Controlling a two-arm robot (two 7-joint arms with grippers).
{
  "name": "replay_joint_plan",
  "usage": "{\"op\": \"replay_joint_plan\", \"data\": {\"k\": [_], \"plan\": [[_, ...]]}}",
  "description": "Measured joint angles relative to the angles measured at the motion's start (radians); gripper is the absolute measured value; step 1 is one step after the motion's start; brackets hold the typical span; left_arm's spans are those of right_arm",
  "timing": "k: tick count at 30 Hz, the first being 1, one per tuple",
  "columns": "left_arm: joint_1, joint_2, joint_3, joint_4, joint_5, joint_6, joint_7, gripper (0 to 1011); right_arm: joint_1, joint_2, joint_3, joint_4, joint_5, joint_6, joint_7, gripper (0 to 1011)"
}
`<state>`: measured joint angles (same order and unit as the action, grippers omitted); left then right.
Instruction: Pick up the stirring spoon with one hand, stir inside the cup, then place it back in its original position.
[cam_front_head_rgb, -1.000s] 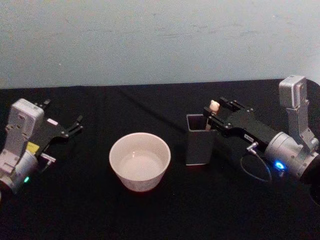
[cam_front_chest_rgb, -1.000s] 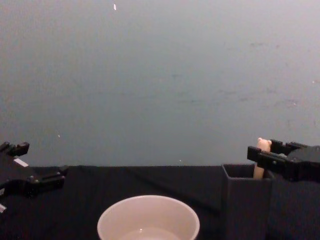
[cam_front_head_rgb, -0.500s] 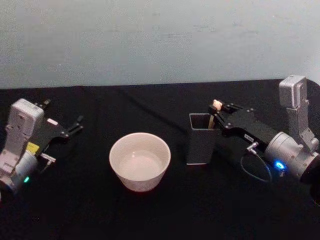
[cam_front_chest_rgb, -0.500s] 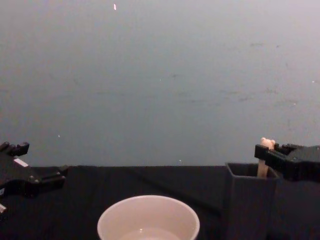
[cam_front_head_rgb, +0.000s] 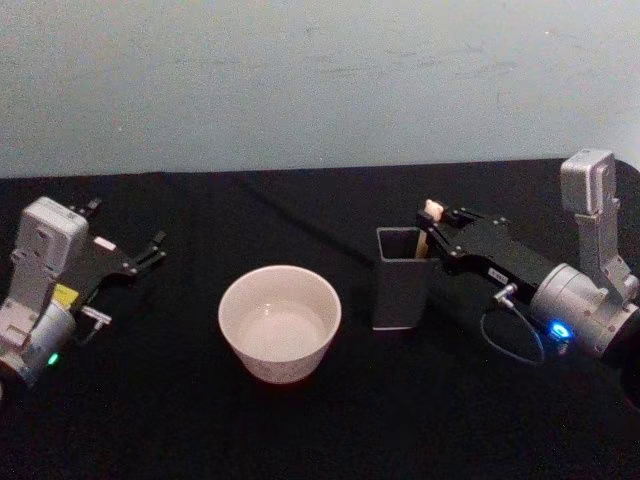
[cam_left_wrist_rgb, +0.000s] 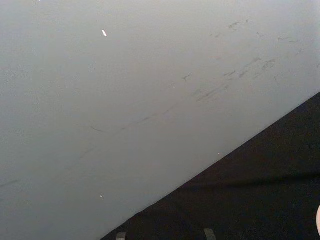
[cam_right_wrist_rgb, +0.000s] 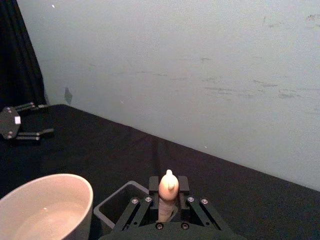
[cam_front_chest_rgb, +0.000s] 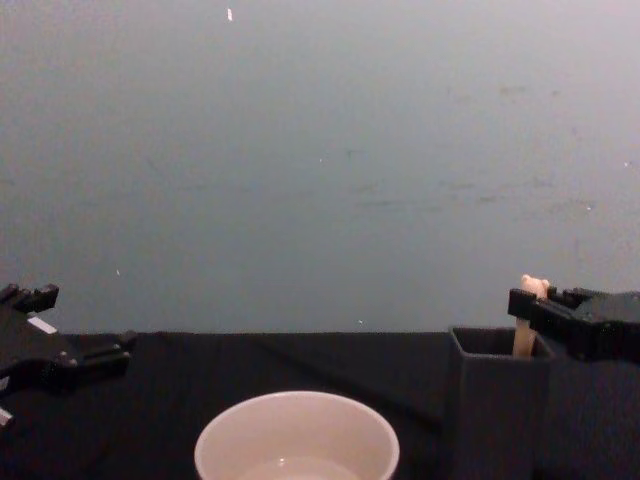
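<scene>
Over on the right side of the table (cam_front_head_rgb: 200, 430), my right gripper (cam_front_head_rgb: 436, 228) is closed on the beige handle of the stirring spoon (cam_right_wrist_rgb: 167, 192), just below its little bear head, one finger on each side. The spoon stands nearly upright in the dark square holder (cam_front_head_rgb: 400, 290), at its far right corner, so the neck and metal bowl are hidden inside the walls. I judge it light, stiff and thin, with a smooth handle that could twist in a loose pinch. A hold high on the handle suits it, and a straight lift should clear the thin walls without dragging the holder. The cup (cam_front_head_rgb: 280, 365) sits left of the holder, apart from it and slightly nearer. My left gripper (cam_front_head_rgb: 125, 222) rests open at the table's left side, idle.
</scene>
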<state>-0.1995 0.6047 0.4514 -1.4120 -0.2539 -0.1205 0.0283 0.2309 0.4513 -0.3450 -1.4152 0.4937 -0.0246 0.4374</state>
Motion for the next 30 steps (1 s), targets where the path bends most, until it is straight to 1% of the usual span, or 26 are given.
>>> {"op": "replay_joint_plan", "data": {"k": [4,8,13,21,23,24,26,30], "plan": [[0.000,0.000,0.000,0.000,0.000,0.000,0.000,1001,-0.007,-0.004,0.017,-0.018,0.025,0.026,0.007,214],[0.000,0.000,0.000,0.000,0.000,0.000,0.000,1001,-0.014,-0.004,0.031,-0.043,0.042,0.039,0.005,214],[0.000,0.000,0.000,0.000,0.000,0.000,0.000,1001,-0.021,0.000,0.051,-0.084,0.062,0.044,-0.002,214],[0.000,0.000,0.000,0.000,0.000,0.000,0.000,1001,-0.010,-0.004,0.075,-0.127,0.090,0.031,-0.005,214],[0.000,0.000,0.000,0.000,0.000,0.000,0.000,1001,0.003,-0.011,0.081,-0.138,0.104,0.020,-0.004,214],[0.000,0.000,0.000,0.000,0.000,0.000,0.000,1001,0.003,-0.011,0.081,-0.138,0.104,0.020,-0.004,214],[0.000,0.000,0.000,0.000,0.000,0.000,0.000,1001,0.019,-0.020,0.083,-0.143,0.116,0.010,-0.003,214],[0.000,0.000,0.000,0.000,0.000,0.000,0.000,1001,0.041,-0.037,0.079,-0.144,0.126,-0.002,-0.002,214]]}}
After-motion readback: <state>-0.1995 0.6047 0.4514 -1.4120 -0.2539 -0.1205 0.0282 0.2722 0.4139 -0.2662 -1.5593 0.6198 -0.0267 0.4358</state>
